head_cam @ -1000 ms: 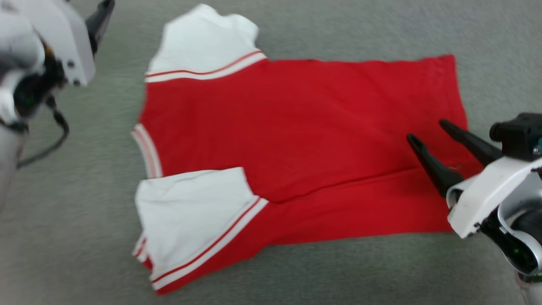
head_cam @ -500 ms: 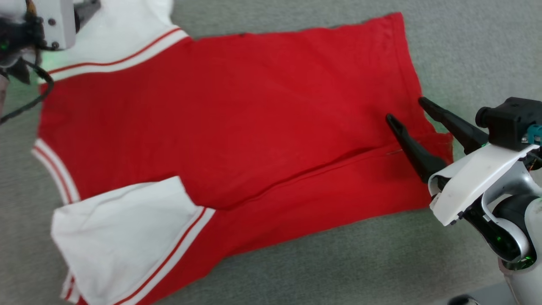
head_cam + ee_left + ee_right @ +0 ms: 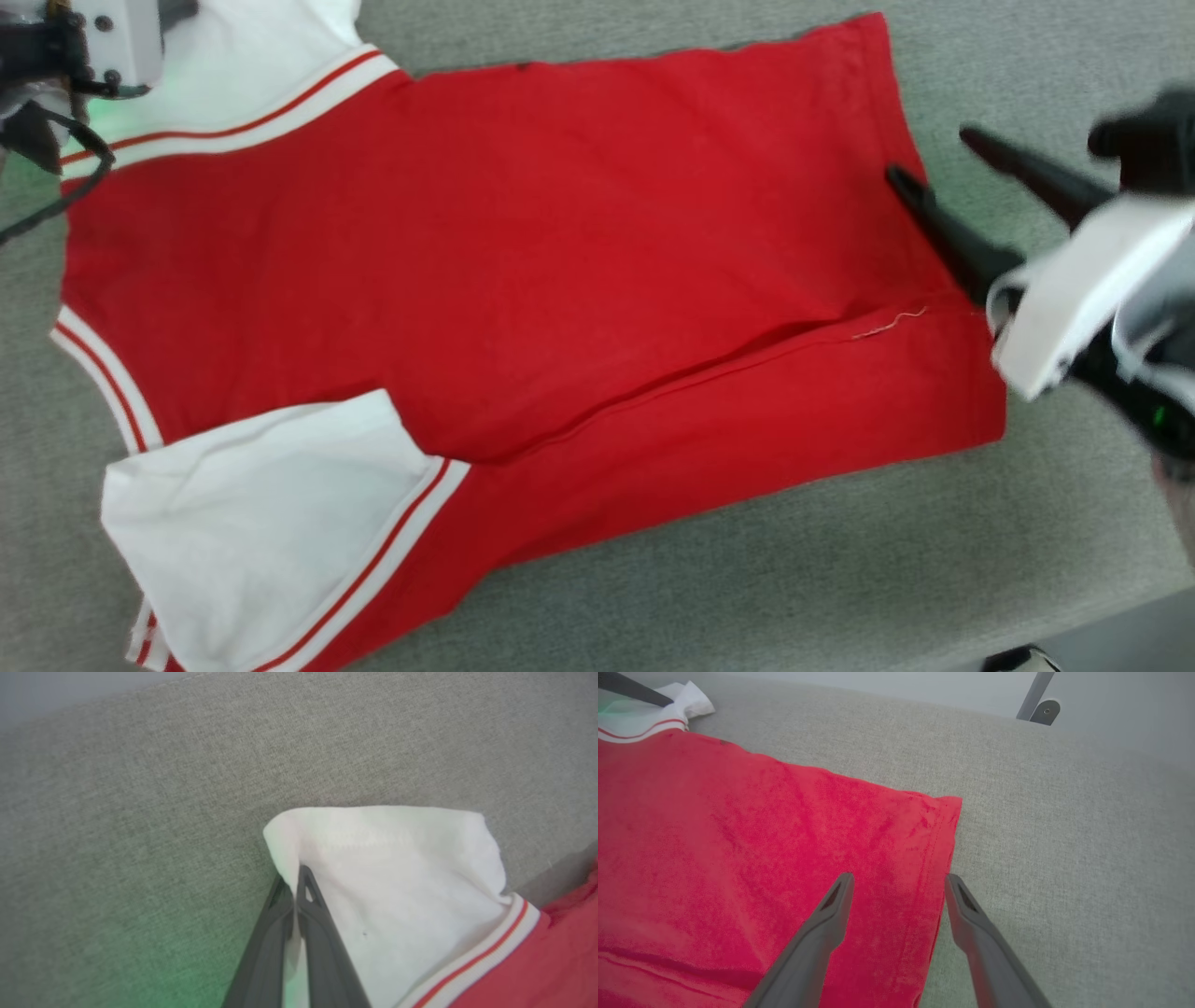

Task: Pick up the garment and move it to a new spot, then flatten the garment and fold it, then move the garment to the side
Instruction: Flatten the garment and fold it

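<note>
Head view: the garment (image 3: 523, 243) lies partly folded on the grey woven surface (image 3: 840, 579). Its plain red side is up and its white sleeves are at its left end. A long crease runs along its near part, and there's a pale loose thread (image 3: 892, 324) close to its hem. The right hand (image 3: 929, 154) is at that hem, fingers apart, one over the red cloth and the other just off the garment's edge.

Left wrist view: the left hand (image 3: 293, 877) is pinched together on the edge of the garment's white sleeve, cloth caught between the two fingers, striped trim nearby.

Right wrist view: fingers wide apart, straddling the garment's hem near its far corner. Whether the tips touch the cloth, can't tell. A metal leg (image 3: 1034, 695) stands well beyond the garment.
</note>
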Tool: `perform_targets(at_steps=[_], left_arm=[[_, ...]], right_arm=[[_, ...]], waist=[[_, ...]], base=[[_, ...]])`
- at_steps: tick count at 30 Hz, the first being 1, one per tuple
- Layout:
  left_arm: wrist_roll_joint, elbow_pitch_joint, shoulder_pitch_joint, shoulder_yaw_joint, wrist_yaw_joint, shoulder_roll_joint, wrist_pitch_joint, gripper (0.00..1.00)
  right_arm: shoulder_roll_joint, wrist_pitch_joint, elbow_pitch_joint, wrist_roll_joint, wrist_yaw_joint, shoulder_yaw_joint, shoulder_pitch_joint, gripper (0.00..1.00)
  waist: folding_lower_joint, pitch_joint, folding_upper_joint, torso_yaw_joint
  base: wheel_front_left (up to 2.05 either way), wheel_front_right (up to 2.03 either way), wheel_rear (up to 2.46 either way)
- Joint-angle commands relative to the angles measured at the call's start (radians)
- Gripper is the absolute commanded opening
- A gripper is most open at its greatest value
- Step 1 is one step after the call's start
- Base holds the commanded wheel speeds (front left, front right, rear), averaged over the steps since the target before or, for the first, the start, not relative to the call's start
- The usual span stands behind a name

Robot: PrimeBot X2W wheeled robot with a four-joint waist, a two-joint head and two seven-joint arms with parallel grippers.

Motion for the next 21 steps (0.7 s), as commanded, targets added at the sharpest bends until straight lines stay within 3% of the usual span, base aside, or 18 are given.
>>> perform_targets(at_steps=[1,7,13,21], left_arm=[[-0.007,0.009,0.038,-0.02,-0.004,-0.01,0.009,0.0],[-0.038,-0.018,0.011,-0.053,-0.005,-0.034,-0.014,0.0],[-0.051,-0.019,-0.026,-0.089,-0.004,-0.06,-0.041,0.0],[-0.085,-0.005,-0.023,-0.148,-0.004,-0.097,-0.079,0.0]], right_arm=[[0.0,0.023,0.017,0.017,-0.001,0.007,-0.034,1.0],[-0.028,0.186,0.197,0.059,-0.001,0.024,-0.248,1.0],[-0.005,0.292,0.444,0.067,-0.001,0.035,-0.423,1.0],[-0.017,0.369,0.584,0.153,-0.001,0.145,-0.469,1.0]], waist=[[0.0,0.001,-0.0001,0.009],[0.0,0.018,-0.0001,0.053],[0.0,0.045,-0.0001,0.096],[0.0,0.038,-0.0001,0.13]], base=[[0.0,0.0,0.0],[0.0,0.0,0.0],[0.0,0.0,0.0],[0.0,0.0,0.0]])
